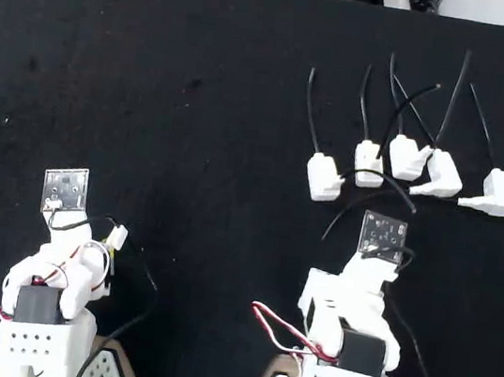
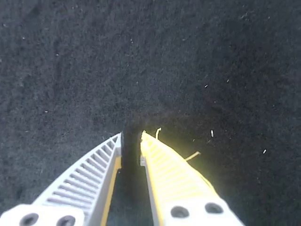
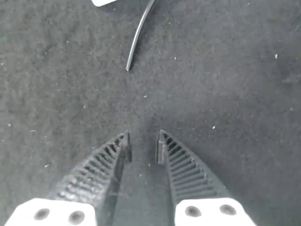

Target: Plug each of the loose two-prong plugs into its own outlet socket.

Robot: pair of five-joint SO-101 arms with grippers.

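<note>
Several white plug and socket pieces lie in a loose row at the far right of the black table, each with a short black cord: one at the left end (image 1: 323,177), three in the middle (image 1: 406,158), one at the right end (image 1: 493,194). I cannot tell plugs from sockets. My right arm (image 1: 359,299) rests just in front of this row. My right gripper (image 3: 143,141) is slightly open and empty above bare cloth, with a black cord end (image 3: 136,40) and a white piece's edge (image 3: 106,2) beyond it. My left arm (image 1: 60,264) sits at the near left. My left gripper (image 2: 131,136) is shut and empty.
The black cloth (image 1: 153,88) covers the whole table and is bare across the left and middle. Both arm bases (image 1: 39,342) stand at the near edge with loose wires around them. Dark equipment lines the far edge.
</note>
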